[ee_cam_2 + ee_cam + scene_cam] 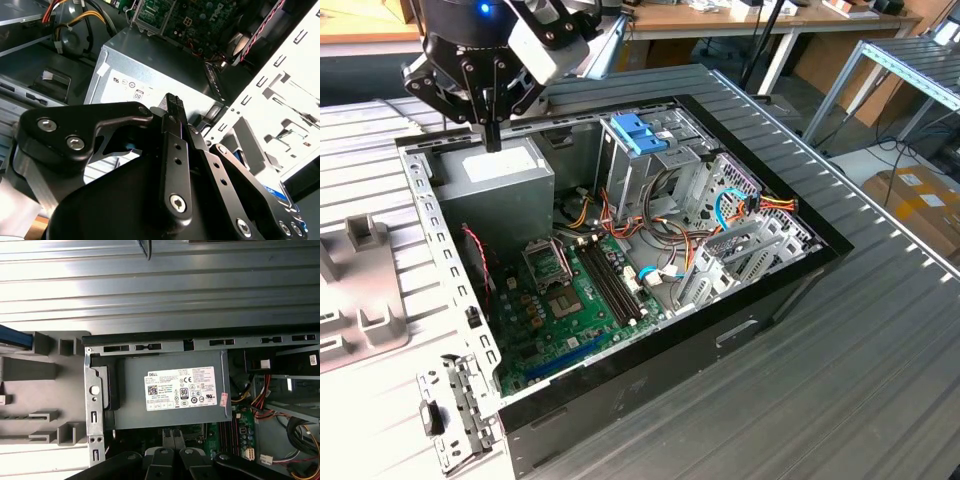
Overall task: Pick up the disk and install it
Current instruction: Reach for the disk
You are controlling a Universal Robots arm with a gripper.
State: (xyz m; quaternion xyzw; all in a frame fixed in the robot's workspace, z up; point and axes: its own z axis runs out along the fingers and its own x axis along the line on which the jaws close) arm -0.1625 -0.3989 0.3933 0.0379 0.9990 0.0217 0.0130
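My gripper [493, 140] hangs shut over the back corner of the open computer case [740, 330], just above the grey power supply [498, 178]. Nothing is between its fingers. In both wrist views the closed fingertips [173, 102] [172, 437] point at the labelled power supply [175, 390]. A light-blue strip that looks like the disk's rail [15, 337] lies at the picture's edge on the grey holder [45, 370] beside the case, apart from the gripper. In the second wrist view a blue-and-white patch [277, 192] shows past the finger links; I cannot tell what it is.
Inside the case lie the green motherboard [570, 300], loose cables [650, 215] and a metal drive cage topped by a blue plastic latch [638, 132]. The case's perforated rear panel [440, 260] stands beside a grey holder [360, 290] at the exterior view's left. All rests on a ribbed metal table [840, 400].
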